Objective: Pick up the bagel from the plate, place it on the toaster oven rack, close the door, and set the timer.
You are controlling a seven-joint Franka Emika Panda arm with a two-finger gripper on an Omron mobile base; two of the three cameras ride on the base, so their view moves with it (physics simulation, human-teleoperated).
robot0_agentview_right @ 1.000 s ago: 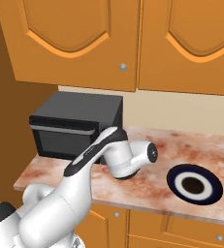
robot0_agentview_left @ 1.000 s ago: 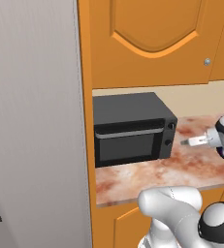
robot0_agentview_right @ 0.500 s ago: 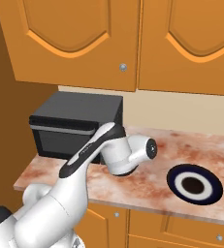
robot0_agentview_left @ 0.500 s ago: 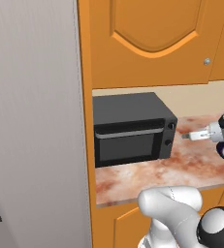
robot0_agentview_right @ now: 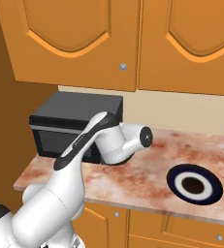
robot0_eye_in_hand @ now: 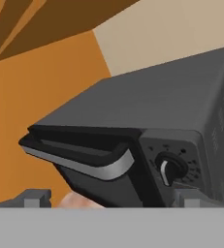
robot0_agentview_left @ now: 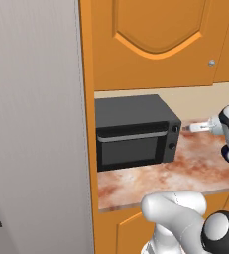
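Note:
The bagel (robot0_agentview_right: 193,184) is out of sight; a flat dark brown disc marks the middle of the empty white, navy-ringed plate (robot0_agentview_right: 177,175) on the counter's right side. The black toaster oven (robot0_agentview_left: 136,119) stands at the counter's left end, its door (robot0_agentview_left: 131,154) shut under the grey bar handle (robot0_agentview_left: 131,136). The rack is hidden behind the door. My gripper (robot0_agentview_left: 191,128) hovers just right of the oven at the height of the upper knob (robot0_agentview_left: 174,129), pointing at it, open and holding nothing. In the hand view the fingertips (robot0_eye_in_hand: 36,197) frame the handle (robot0_eye_in_hand: 84,164) and a knob (robot0_eye_in_hand: 169,167).
Orange wall cabinets (robot0_agentview_right: 133,43) hang above the marbled counter (robot0_agentview_right: 147,169). A tall grey panel (robot0_agentview_left: 36,124) and an orange side wall (robot0_agentview_left: 88,99) close in the oven's left side. My own arm (robot0_agentview_right: 84,150) crosses in front of the oven in the right base view.
The hand has risen a little beside the oven and is now level with the upper knob. The jaws have stayed open; oven and plate have not moved.

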